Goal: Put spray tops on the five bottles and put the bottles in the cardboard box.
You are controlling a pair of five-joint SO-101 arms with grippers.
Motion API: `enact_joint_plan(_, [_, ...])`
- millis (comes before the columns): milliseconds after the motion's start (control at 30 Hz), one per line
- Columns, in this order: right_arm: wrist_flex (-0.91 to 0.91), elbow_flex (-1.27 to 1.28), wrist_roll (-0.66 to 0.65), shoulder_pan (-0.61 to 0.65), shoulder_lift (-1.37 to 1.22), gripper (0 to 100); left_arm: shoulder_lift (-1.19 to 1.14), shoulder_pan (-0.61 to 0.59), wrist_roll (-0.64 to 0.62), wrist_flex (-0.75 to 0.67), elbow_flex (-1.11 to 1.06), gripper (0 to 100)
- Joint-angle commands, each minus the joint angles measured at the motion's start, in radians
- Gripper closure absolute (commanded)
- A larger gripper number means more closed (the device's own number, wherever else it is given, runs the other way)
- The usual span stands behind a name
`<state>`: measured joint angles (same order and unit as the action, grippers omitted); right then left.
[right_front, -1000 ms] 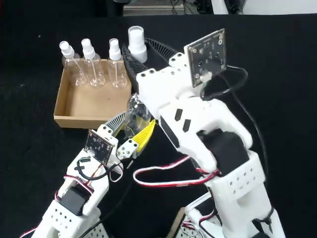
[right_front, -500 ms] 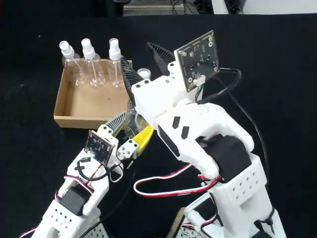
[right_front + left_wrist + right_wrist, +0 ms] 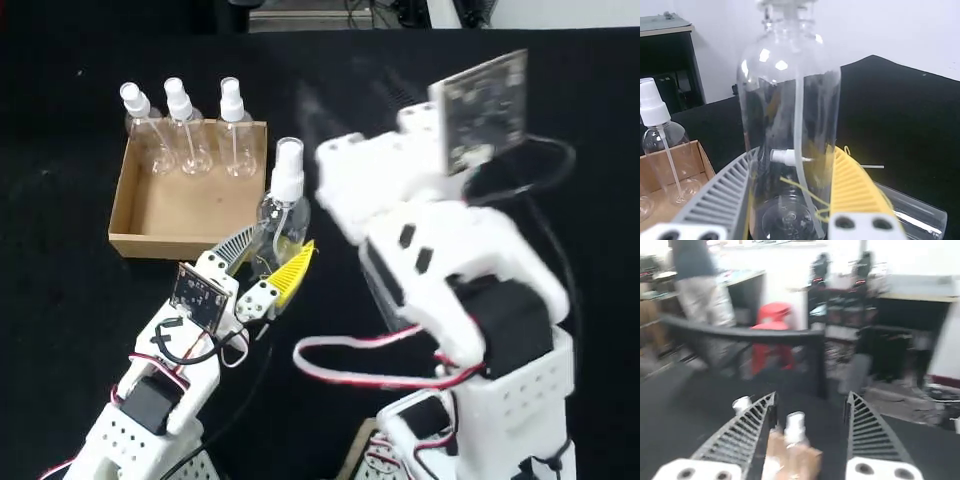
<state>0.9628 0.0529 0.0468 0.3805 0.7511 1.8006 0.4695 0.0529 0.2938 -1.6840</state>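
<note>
Where the bottle (image 3: 282,215) is held, the table (image 3: 60,300) is black; white wall beyond.

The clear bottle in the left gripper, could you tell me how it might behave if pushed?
The bottle looks empty, so probably light. Tall and narrow with a spray top on, it could tip if nudged. Its smooth round body might slip in the left gripper, or roll.

At centre frame a clear bottle (image 3: 281,218) capped by a white spray top (image 3: 288,158) is framed by the left end effector (image 3: 272,250), whose fingers (image 3: 292,270) are ribbed: one yellow, one grey. The cardboard box (image 3: 150,215) at upper left is coloured plain tan, the desk (image 3: 60,300) matte black, and a cable (image 3: 350,380) at lower centre is striped red and white.
</note>
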Motion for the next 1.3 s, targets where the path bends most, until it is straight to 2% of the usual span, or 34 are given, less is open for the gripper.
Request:
enact_joint_plan(0, [-0.094, -0.002, -0.002, -0.092, -0.007, 81.5, 0.017, 0.010, -0.009, 0.003, -0.016, 95])
enact_joint_plan(400, [-0.112, 0.013, -0.002, -0.098, -0.004, 81.5, 0.017, 0.015, -0.009, 0.005, -0.016, 95])
enact_joint_plan(567, [-0.112, 0.012, -0.002, -0.098, -0.001, 81.5, 0.020, 0.015, -0.008, 0.051, -0.016, 95])
enact_joint_plan(667, [-0.114, 0.012, -0.002, -0.098, -0.001, 81.5, 0.018, -0.031, -0.002, 0.028, -0.016, 95])
enact_joint_plan(767, [-0.114, 0.012, -0.002, -0.095, -0.001, 81.5, 0.020, -0.206, -0.002, 0.035, -0.016, 95])
enact_joint_plan(1067, [-0.114, 0.012, -0.002, -0.094, -0.004, 81.5, 0.020, -0.955, -0.009, 0.029, -0.016, 95])
enact_joint_plan(1267, [-0.114, 0.015, -0.002, -0.094, -0.007, 81.5, 0.018, -1.285, -0.006, -0.003, -0.016, 95])
